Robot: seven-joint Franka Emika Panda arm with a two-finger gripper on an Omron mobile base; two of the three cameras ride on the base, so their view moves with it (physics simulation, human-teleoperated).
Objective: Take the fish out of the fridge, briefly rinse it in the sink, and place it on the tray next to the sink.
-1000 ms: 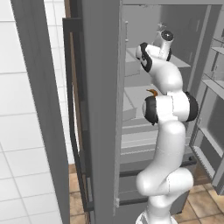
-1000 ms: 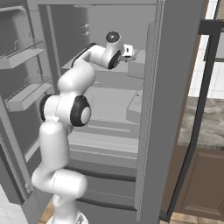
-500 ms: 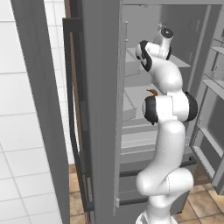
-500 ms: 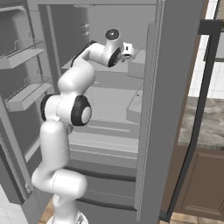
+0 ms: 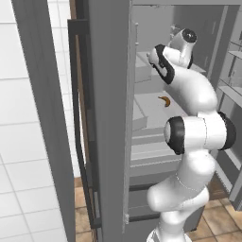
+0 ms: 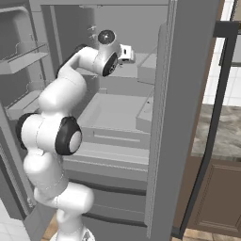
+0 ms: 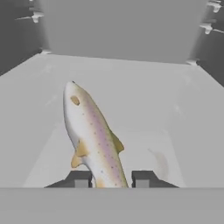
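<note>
The fish (image 7: 94, 135) has smooth, faintly glossy speckled skin, the fridge (image 5: 111, 118) and its shelf (image 7: 131, 92) look like matt grey plastic, and the floor (image 5: 215, 220) is brown tile.

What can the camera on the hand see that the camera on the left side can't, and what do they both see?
The hand view alone brings the fish up close: speckled, silvery, held above a pale shelf, its tail end running down between the two dark fingertips of the gripper. The left base view alone gives the white arm reaching in, the dark-edged door, a white tiled wall and a small orange thing on a lower shelf. Both look into the grey fridge.
</note>
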